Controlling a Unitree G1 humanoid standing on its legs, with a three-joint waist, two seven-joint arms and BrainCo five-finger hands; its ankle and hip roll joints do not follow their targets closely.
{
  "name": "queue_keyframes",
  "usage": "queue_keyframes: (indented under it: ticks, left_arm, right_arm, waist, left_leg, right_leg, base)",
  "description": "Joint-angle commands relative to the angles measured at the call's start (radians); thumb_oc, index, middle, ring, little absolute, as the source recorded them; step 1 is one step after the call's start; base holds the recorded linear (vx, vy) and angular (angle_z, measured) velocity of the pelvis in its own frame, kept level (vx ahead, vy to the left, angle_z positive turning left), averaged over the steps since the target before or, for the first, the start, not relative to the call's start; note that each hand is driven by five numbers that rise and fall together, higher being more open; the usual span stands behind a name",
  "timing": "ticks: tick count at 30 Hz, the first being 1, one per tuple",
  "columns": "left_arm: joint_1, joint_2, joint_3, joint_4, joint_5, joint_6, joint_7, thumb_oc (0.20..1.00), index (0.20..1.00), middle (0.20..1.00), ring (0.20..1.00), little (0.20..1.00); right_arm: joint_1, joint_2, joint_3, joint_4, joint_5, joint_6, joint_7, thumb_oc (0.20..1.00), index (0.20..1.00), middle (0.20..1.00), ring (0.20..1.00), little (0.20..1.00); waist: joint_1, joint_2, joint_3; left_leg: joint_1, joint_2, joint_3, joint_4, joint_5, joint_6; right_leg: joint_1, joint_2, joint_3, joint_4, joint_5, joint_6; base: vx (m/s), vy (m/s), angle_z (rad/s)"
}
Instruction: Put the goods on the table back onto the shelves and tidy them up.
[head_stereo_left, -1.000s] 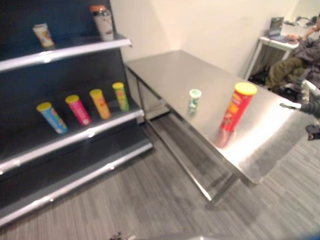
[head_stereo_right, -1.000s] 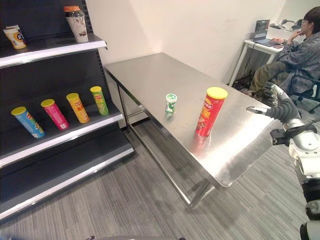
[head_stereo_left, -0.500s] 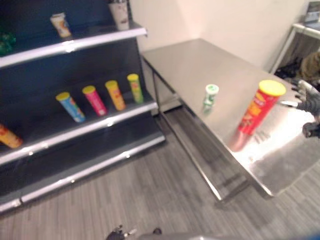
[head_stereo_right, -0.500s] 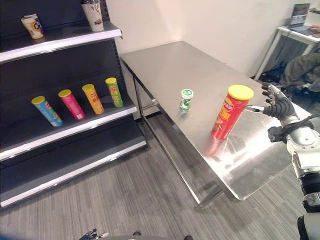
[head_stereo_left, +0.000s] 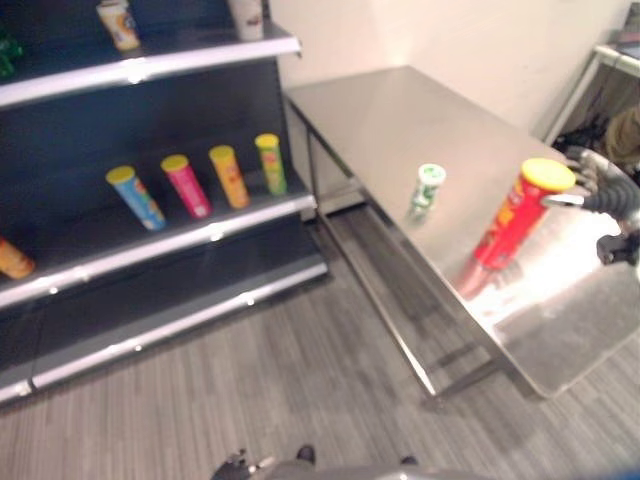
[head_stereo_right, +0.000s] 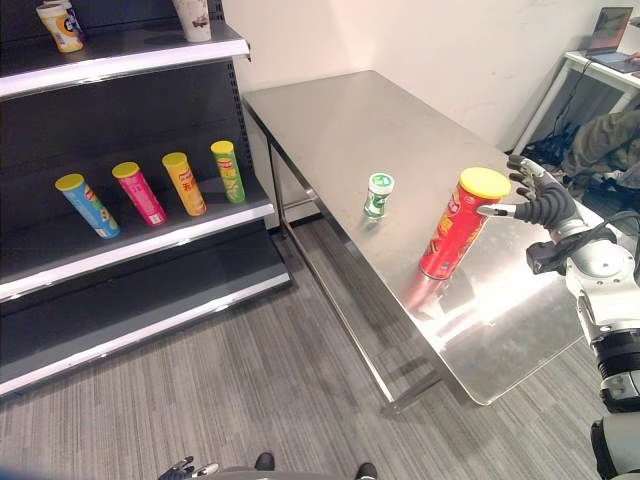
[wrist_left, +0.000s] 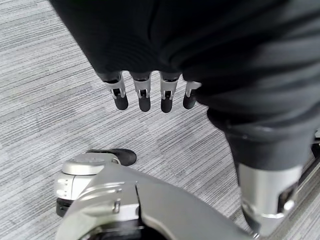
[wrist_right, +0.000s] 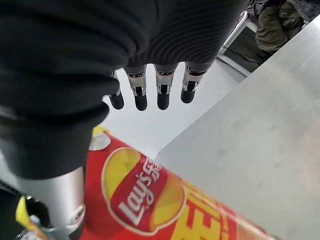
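Now upright on the steel table (head_stereo_right: 330, 120): red chip can (head_stereo_right: 458, 224), with right hand (head_stereo_right: 541, 205) just beside its yellow lid, fingers spread and relaxed, grasping nothing. Small green can (head_stereo_right: 378, 195) nearby. Left hand (wrist_left: 150, 95) hanging over floor, fingers relaxed.

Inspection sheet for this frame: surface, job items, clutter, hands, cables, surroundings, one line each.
Surface: steel table, bare apart from two goods.
Job's things: red chip can with yellow lid, upright near the table's front edge; small green can, upright, apart from it.
Shelves: dark rack; five chip cans in a row on the middle shelf, two cups on the top shelf.
Clutter: nothing seen.
Hands: right hand open beside the red can's top, no grasp; left hand open, low over the floor.
Cables: a dark one hanging below the desk beyond the table.
Surroundings: grey carpet; seated person by a desk beyond the table.
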Motion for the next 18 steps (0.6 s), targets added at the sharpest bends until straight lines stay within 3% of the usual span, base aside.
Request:
queue_keyframes:
  ticks: [1, 18]
  left_arm:
    - [-0.040, 0.029, -0.036, 0.000, -0.021, -0.022, -0.009, 1.000, 1.000, 1.000, 1.000, 1.000]
    - [-0.036, 0.027, -0.035, 0.001, -0.015, -0.024, -0.014, 1.000, 1.000, 1.000, 1.000, 1.000]
  right_arm:
    - [-0.083, -0.077, 0.094, -0.055, 0.089, -0.039, 0.041, 1.000, 1.000, 1.000, 1.000, 1.000]
    - [-0.155, -0.109, 0.206, -0.028, 0.043, -0.023, 0.069, 1.000, 1.000, 1.000, 1.000, 1.000]
  waist:
    - [0.035, -0.024, -0.044]
    - [0.036, -0.038, -0.051]
  left_leg:
    - [0.002, 0.025, 0.041, 0.001, -0.040, -0.065]
    - [0.009, 0.026, 0.055, 0.001, -0.046, -0.062]
  right_leg:
    - [0.041, 0.002, 0.036, 0.008, -0.047, 0.023]
    - [0.038, -0.003, 0.046, 0.008, -0.041, 0.027]
  base:
    - [0.00, 0.000, 0.00]
    - [0.00, 0.000, 0.00]
